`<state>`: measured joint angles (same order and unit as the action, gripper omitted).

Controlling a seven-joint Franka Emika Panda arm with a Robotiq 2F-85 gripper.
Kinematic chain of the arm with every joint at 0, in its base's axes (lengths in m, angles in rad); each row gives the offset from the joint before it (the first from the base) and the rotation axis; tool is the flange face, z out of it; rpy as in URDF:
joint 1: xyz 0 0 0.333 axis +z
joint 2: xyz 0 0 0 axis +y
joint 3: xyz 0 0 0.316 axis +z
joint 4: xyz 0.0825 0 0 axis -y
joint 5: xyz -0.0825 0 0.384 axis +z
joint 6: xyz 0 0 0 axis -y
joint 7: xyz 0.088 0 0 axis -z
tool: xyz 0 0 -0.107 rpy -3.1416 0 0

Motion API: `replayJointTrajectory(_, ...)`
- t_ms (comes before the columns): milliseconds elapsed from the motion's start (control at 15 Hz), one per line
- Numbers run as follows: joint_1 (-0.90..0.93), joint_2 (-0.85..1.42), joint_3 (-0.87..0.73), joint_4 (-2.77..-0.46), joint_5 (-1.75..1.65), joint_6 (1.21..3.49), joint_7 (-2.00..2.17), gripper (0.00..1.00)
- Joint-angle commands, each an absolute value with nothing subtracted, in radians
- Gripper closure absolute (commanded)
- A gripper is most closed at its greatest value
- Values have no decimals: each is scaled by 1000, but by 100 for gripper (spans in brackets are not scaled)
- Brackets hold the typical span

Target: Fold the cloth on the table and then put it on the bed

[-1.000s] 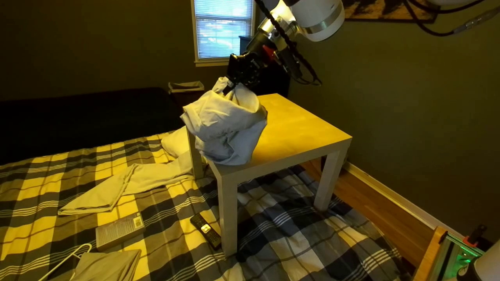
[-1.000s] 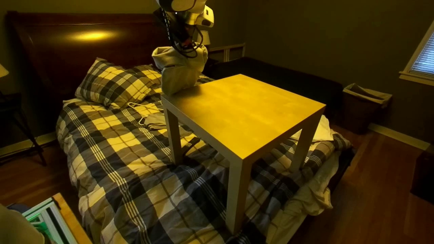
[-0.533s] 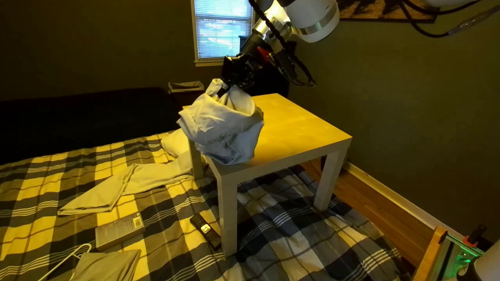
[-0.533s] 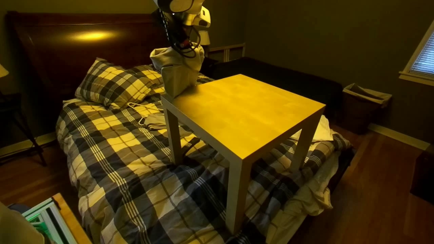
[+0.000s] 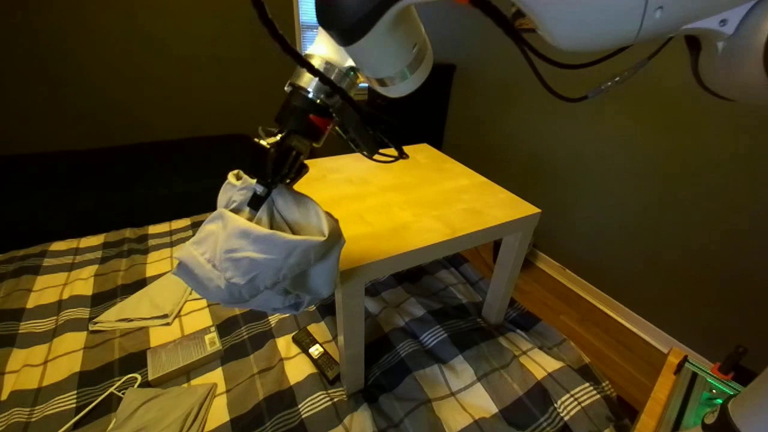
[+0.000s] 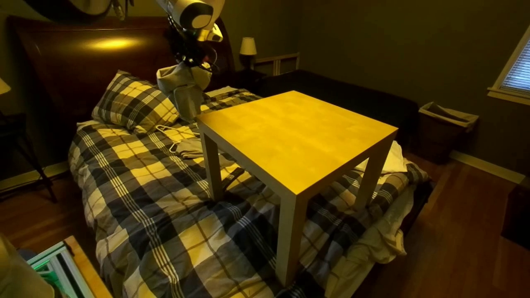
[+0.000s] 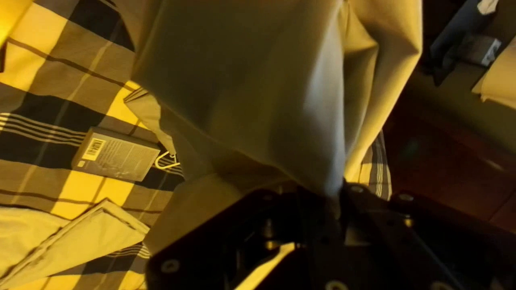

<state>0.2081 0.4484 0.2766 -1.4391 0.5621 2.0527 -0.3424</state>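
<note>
The plaid-covered bed (image 6: 157, 265) fills much of both exterior views; in an exterior view its dark wooden headboard (image 6: 112, 45) rises at the back; in an exterior view the table (image 6: 298, 136), standing on the bed, shows every edge of its top, while in an exterior view the bunched grey cloth (image 5: 258, 258) covers a long stretch of one edge; a plaid pillow (image 6: 136, 103) shows in an exterior view, on the side of the cloth away from the table, and the widest room for moving lies on that side, above the bed; the cloth hangs beyond the table's edge, close by a corner, and whether its lowest folds touch there I cannot tell; it hangs below the claw (image 7: 329, 197), which is tilted, its fingers drawn together on a pinched fold; the wrist view brings out that grip, which the gathered cloth half hides in an exterior view; pale folded fabric (image 5: 144, 303) lies on the bed, partly behind the cloth in an exterior view; grey fabric (image 5: 162, 411) partly covers a white hanger (image 5: 103, 398); between these a printed box (image 5: 183, 355) lies flat, its barcode label (image 7: 93, 149) showing in the wrist view too; a dark remote (image 5: 317, 355) lies just beside a leg (image 5: 351, 336) of the table.
</note>
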Motion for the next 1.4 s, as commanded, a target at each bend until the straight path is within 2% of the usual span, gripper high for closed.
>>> replayJointTrajectory(0,238,641,313,-1211,465,1968,-406,98)
replayJointTrajectory(467,287,906,371,-945,325,1792,-627,98)
replayJointTrajectory(1000,373,1150,358,-653,243,1584,-815,98)
replayJointTrajectory(1333,431,1240,322,-535,158,1634,-894,98)
